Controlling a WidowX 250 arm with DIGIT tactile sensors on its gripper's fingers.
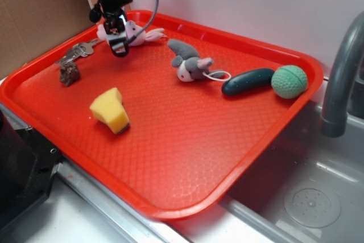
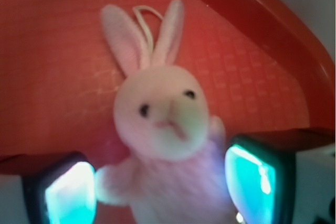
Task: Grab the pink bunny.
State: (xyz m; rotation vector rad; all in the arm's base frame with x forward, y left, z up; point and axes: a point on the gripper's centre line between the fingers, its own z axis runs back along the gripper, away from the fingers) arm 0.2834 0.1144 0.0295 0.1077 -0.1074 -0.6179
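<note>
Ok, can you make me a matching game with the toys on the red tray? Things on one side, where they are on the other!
Things:
1. pink bunny
2. yellow sponge
3. green ball
4. keys

Places:
A. far right, next to the dark green cucumber
B. between the fingers of the gripper
C. alone in the left middle of the tray
D. at the far left rim, by a brown lump

Pairs: 1-B, 2-C, 3-A, 4-D

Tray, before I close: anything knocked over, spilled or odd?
Nothing stands out. The pink bunny lies face-up between the tool's open fingers, and everything else rests flat on the red tray.
</note>
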